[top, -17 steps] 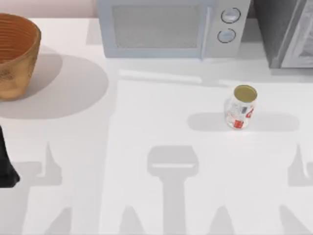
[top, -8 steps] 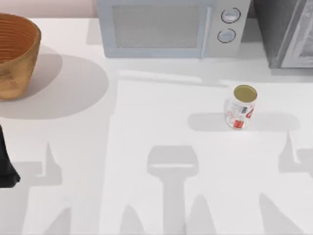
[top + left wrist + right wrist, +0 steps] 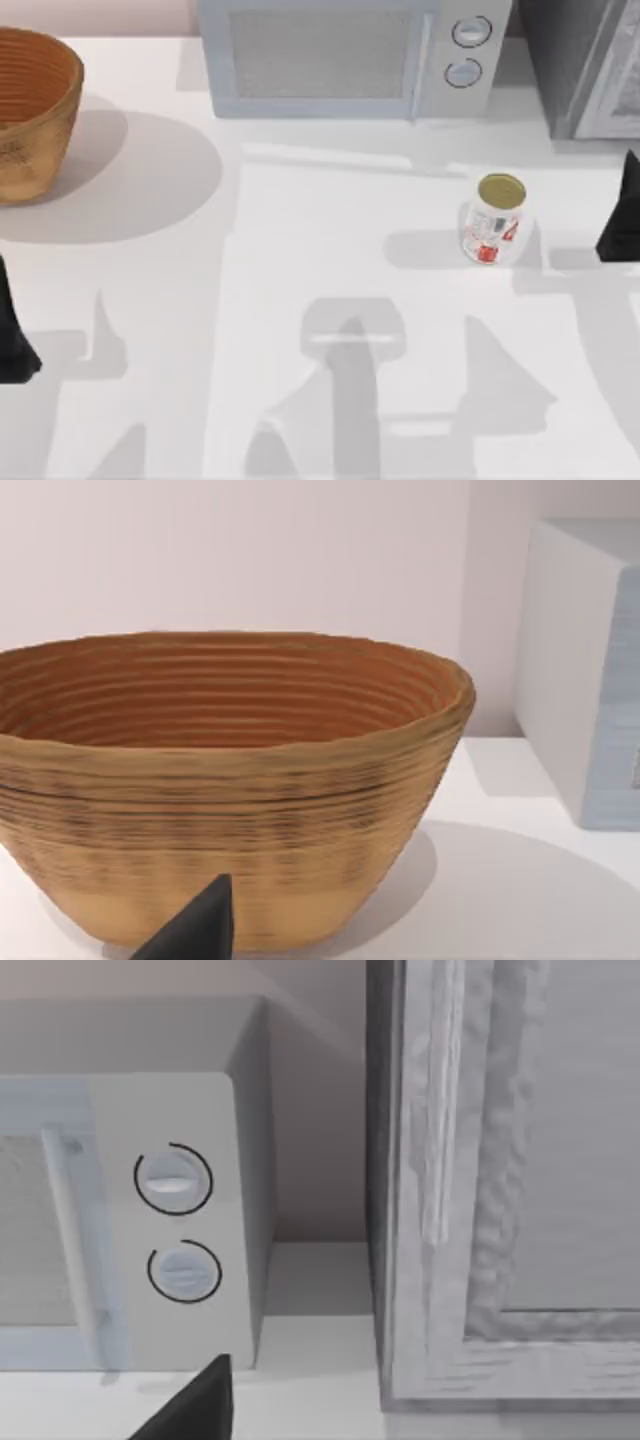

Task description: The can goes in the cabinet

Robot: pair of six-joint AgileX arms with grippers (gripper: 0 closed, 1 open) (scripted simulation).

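- Since the can (image 3: 493, 220) stands alone and upright on the white bench (image 3: 300, 260), the step in hand looks like reaching for it – no grasp has begun.
- It sits toward the right side of the bench, in front of the microwave (image 3: 340, 60) and near the cabinet (image 3: 580, 65), touching neither.
- At the right edge of the top view, the right end effector (image 3: 622, 225) shows as a dark wedge just beside the can, apart from it. I cannot tell whether it is wide or narrow.
- To do this well, it should come at the can from the side, level, and close around the middle of the round body – too high or too low could tip it.
- My guess is the cabinet door needs no opening first, though its pale framed panel looks closed.
- Parked at the left edge of the bench is the left end effector (image 3: 12, 340), in front of the basket (image 3: 35, 110); its state I cannot tell either.
- A dull gold top and a smooth white label with red and grey marks make the can look hard and slippery.
- By contrast, the cabinet is a big grey speckled box with flat sides.
- Two round dials sit on the pale, boxy microwave.
- Ridged rings run round the brown, bowl-shaped basket.
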